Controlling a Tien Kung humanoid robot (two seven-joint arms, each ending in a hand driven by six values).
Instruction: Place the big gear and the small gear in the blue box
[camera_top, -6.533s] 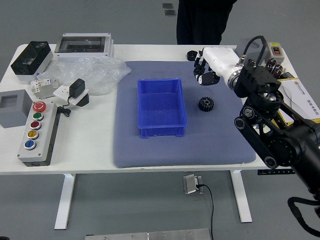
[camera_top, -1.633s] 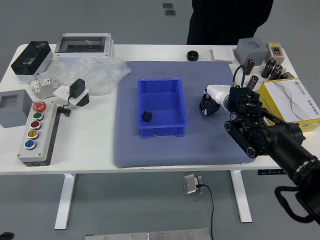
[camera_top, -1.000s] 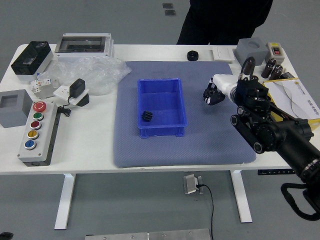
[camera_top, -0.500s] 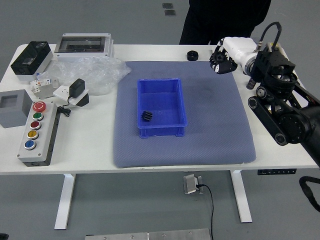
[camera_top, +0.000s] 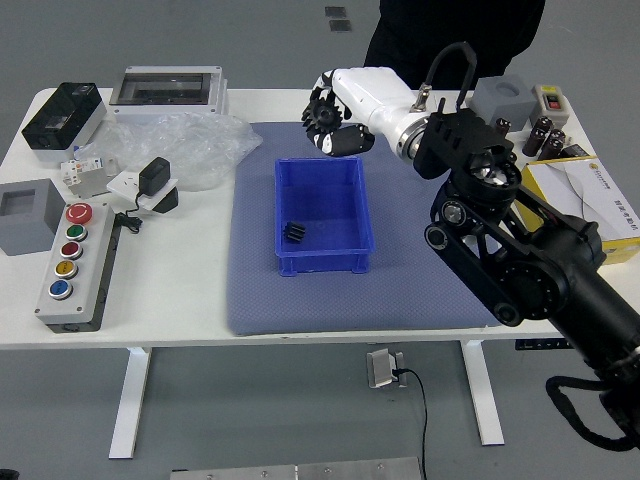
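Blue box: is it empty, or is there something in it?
Not empty: a black gear lies inside the blue box, near its left wall.

legible text: none; yellow-edged box: printing too small to read

You have room in right half of blue box; small gear blocks near-left corner, walls surround.

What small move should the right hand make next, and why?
Probably ease the right hand down and toward the robot: the big gear it grips appears raised, just past the far rim of the blue box, where the small gear lies.
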